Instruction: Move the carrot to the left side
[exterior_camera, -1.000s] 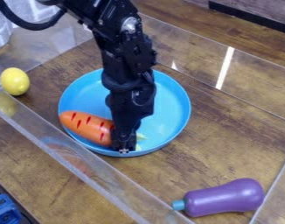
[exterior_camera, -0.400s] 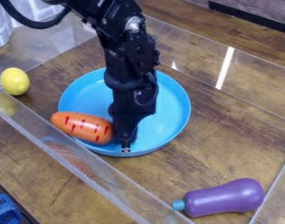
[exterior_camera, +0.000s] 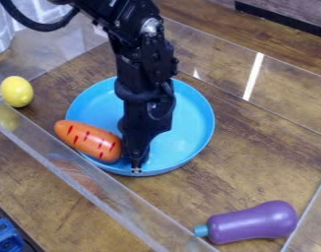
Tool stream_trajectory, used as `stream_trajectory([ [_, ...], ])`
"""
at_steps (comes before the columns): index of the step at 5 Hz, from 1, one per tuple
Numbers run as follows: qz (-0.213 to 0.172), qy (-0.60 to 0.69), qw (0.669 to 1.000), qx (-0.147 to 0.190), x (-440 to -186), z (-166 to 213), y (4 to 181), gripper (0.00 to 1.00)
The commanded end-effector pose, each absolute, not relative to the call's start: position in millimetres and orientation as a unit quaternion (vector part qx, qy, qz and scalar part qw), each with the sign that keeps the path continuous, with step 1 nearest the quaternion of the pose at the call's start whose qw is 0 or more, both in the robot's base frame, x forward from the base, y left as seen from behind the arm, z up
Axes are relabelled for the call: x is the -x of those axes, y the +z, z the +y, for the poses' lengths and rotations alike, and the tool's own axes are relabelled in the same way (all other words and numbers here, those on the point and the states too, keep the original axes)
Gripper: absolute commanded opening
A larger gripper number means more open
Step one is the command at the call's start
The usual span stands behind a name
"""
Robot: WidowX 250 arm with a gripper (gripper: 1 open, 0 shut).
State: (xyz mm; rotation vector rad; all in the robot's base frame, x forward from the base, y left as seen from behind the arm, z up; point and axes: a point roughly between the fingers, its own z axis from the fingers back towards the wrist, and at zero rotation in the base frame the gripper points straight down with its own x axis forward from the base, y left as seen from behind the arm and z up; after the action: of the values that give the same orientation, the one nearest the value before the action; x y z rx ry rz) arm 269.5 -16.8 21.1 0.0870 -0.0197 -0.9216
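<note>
The orange carrot (exterior_camera: 87, 140) with dark ridge lines lies across the left rim of the blue plate (exterior_camera: 192, 116), its rounded end sticking out over the wooden table. My black gripper (exterior_camera: 134, 162) points straight down at the carrot's right end, with the fingers together there. The leafy top is hidden behind them. The carrot has shifted along with the fingers, so they appear to pinch its top end.
A yellow lemon-like ball (exterior_camera: 16, 91) sits at the far left. A purple eggplant (exterior_camera: 251, 222) lies at the front right. Clear plastic walls (exterior_camera: 45, 167) run along the front and left of the table.
The fingers have shut at the carrot's leafy end. Gripper and carrot have moved a little to the left together, and the carrot now overhangs the plate's left rim.
</note>
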Motion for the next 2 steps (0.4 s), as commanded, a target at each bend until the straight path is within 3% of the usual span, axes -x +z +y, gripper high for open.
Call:
stream_trajectory([
  [1, -0.038, -0.443, 0.894, -0.055, -277.9, -15.8, 44.1, 0.0],
  [2, -0.037, -0.446, 0.892, -0.057, -278.1, -14.7, 49.8, 0.0],
])
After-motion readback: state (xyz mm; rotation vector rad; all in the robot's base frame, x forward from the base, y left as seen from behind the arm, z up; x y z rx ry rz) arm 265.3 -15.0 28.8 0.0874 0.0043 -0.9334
